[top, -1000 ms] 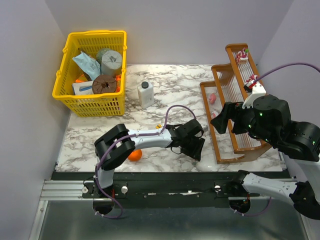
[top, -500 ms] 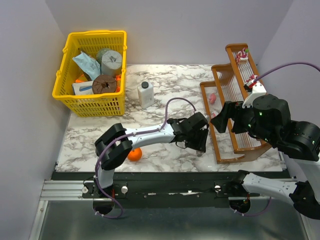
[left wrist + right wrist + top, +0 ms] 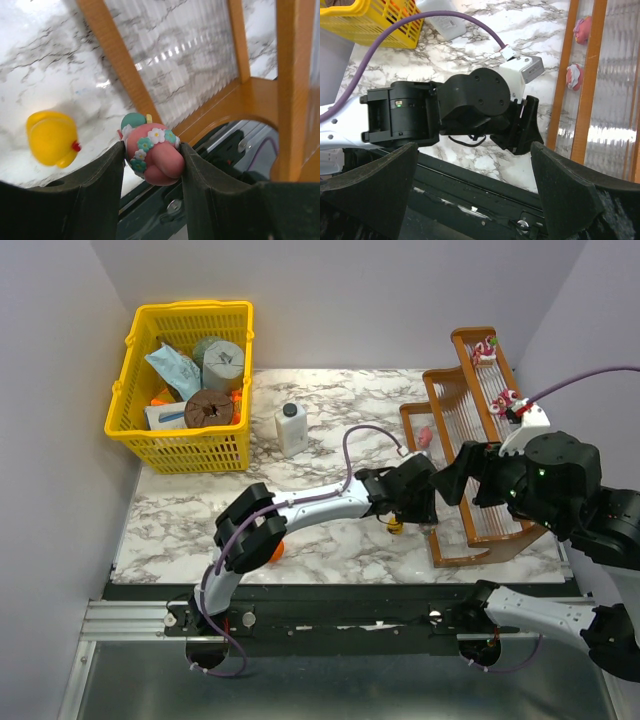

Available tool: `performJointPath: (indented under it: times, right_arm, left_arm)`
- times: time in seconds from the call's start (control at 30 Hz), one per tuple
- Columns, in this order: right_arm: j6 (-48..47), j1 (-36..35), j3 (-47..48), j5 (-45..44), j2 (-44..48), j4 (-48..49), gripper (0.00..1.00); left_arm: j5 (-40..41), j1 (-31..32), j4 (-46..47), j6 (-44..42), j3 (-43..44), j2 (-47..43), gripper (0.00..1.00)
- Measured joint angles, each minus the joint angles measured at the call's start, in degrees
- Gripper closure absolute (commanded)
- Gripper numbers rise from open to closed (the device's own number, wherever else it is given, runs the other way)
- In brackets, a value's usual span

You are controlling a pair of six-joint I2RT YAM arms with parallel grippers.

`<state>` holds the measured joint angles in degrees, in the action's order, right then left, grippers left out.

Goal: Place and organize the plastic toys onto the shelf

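Note:
My left gripper [image 3: 152, 161] is shut on a pink toy [image 3: 155, 159] with a band of white and teal flowers. It hangs just above the marble, beside the near front corner of the brown wooden shelf [image 3: 468, 540]. A yellow toy [image 3: 50, 137] lies on the table next to it and also shows from above [image 3: 396, 527]. On the shelf, red-and-white toys sit on the top tier [image 3: 485, 348], and a pink toy [image 3: 425, 436] lies at the lowest tier's far end. My right gripper [image 3: 474, 150] is open above the left wrist, holding nothing.
A yellow basket [image 3: 180, 452] of odds and ends stands at the back left. A white bottle [image 3: 291, 428] stands mid-table. An orange ball [image 3: 272, 551] lies near the front edge, partly behind the left arm. Two pink toys [image 3: 575, 76] show by the shelf's rail.
The left arm has swung right with the pink toy, from mid-table to the shelf's front corner. The yellow toy now shows on the marble. The right arm barely shifted.

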<state>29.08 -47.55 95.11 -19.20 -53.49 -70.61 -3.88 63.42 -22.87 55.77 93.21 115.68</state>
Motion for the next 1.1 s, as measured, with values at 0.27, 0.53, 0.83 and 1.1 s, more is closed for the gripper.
performJointPath:
  times: [0.27, 0.53, 0.83, 1.1]
  right_arm:
    - [0.0, 0.0, 0.2, -0.3, 1.4, -1.0, 0.00]
    - [0.0, 0.0, 0.2, -0.6, 1.9, -1.6, 0.00]
    - [-0.2, 0.0, 0.2, -0.6, 1.9, -1.6, 0.00]
    - [-0.3, 0.0, 0.2, -0.6, 1.9, -2.1, 0.00]
  left_arm:
    - [3.2, 1.9, -0.2, 5.3, 6.3, 5.3, 0.81]
    - [5.9, 2.4, -0.6, 8.3, 9.1, 8.3, 0.81]
    - [7.9, 2.8, -3.2, 8.4, 14.4, 12.2, 0.81]
    - [8.9, 3.2, -4.5, 8.7, 16.8, 13.9, 0.75]
